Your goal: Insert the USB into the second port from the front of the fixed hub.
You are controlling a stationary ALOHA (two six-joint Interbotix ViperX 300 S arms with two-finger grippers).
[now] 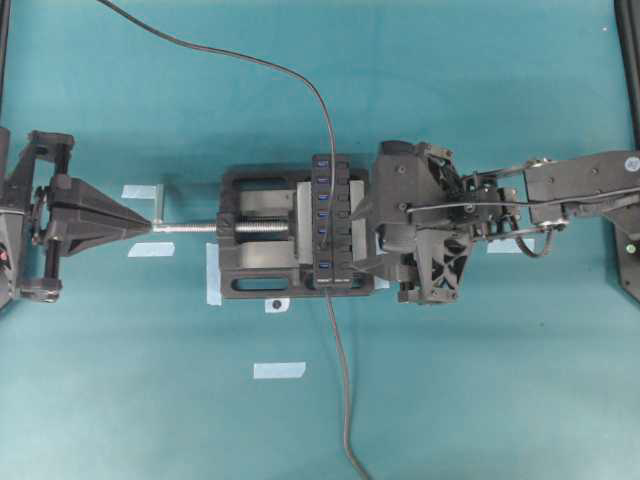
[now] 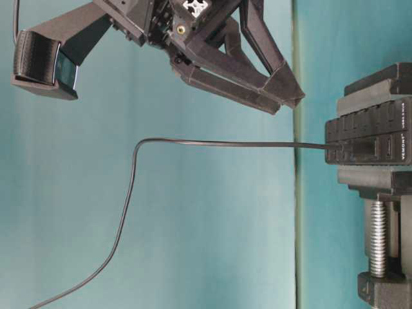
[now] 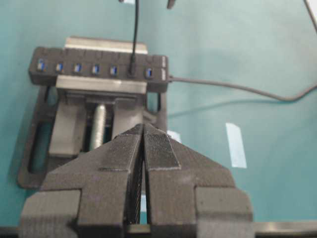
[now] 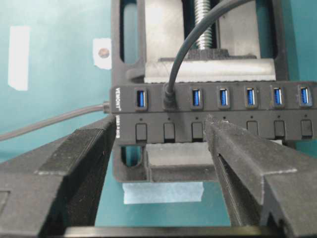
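Right wrist view, USB (image 4: 169, 99) upright in fixed hub (image 4: 218, 111)

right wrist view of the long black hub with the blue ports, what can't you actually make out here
- Long narrow black hub: its far end is cut off by the right edge, so the port count is unclear.
- Small black USB plug: how deep it sits is hidden inside the port.
- Wide black vise: its lower part is hidden behind the open right gripper.
- Thicker dark-grey cable: runs off the top edge.

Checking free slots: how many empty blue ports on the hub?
6: one at the hub's labelled end beside the plug, five in a row past it. None look hidden.
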